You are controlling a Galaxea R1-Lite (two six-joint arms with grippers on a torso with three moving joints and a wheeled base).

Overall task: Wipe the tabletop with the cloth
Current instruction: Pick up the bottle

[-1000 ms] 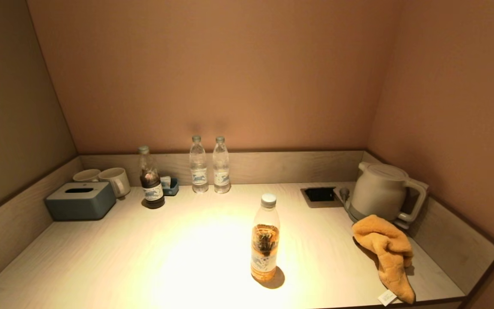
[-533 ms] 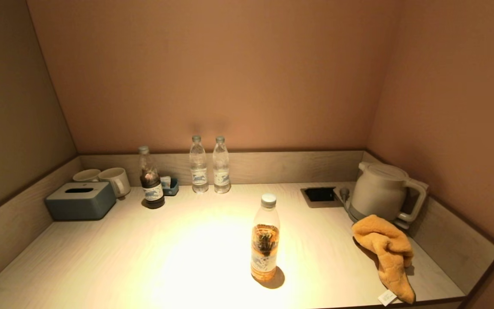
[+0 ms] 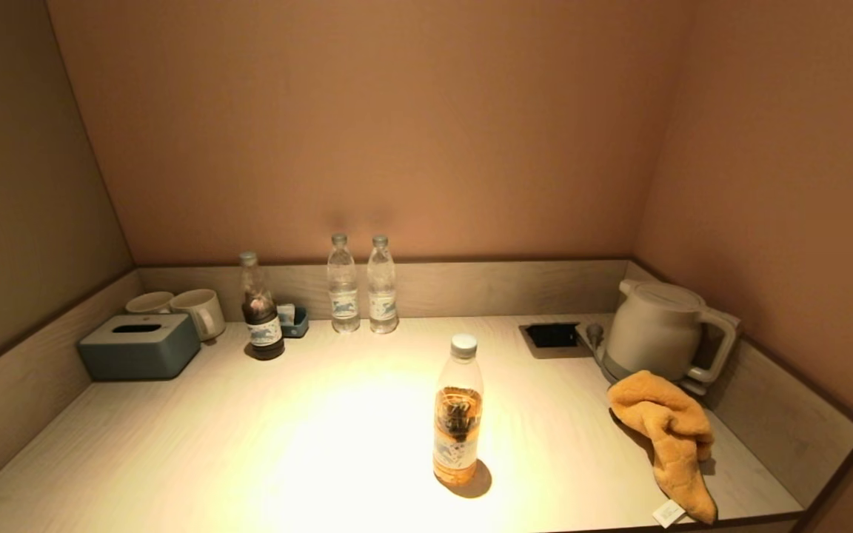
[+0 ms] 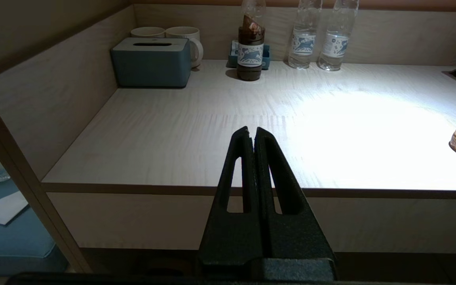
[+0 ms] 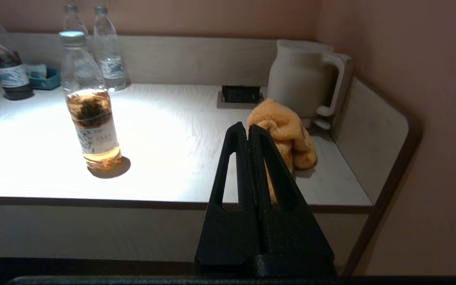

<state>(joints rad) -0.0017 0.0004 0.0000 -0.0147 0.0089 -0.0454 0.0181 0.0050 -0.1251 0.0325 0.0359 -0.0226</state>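
The cloth (image 3: 665,437) is lying crumpled on the bench (image 3: 175,451) at the robot's right, toward the near edge. It is orange-yellow and plush, terry-like in texture, bunched into a rounded heap at its far end and trailing down in a narrower fold toward the front edge, where a small white tag (image 3: 668,512) is sticking out. Its far end is sitting just in front of the white kettle (image 3: 660,328), very close to the kettle's base; whether they are touching cannot be told. Nothing is holding the cloth.

The left gripper (image 4: 251,132) is hanging in front of the bench's near edge on the left side, fingers pressed together with nothing between them. The right gripper (image 5: 244,130) is likewise hanging off the front edge on the right side, fingers closed together and holding nothing; in the right wrist view the cloth (image 5: 285,134) is showing just behind its tips, apart from them.

A bottle of amber tea (image 3: 457,411) with a white cap is standing upright near mid-bench, well left of the cloth. Along the back are standing two clear water bottles (image 3: 361,285), a dark-liquid bottle (image 3: 261,317), a small blue tray (image 3: 295,321), two white mugs (image 3: 178,307) and a grey-blue tissue box (image 3: 139,346). A black recessed socket (image 3: 552,335) is sitting left of the kettle.
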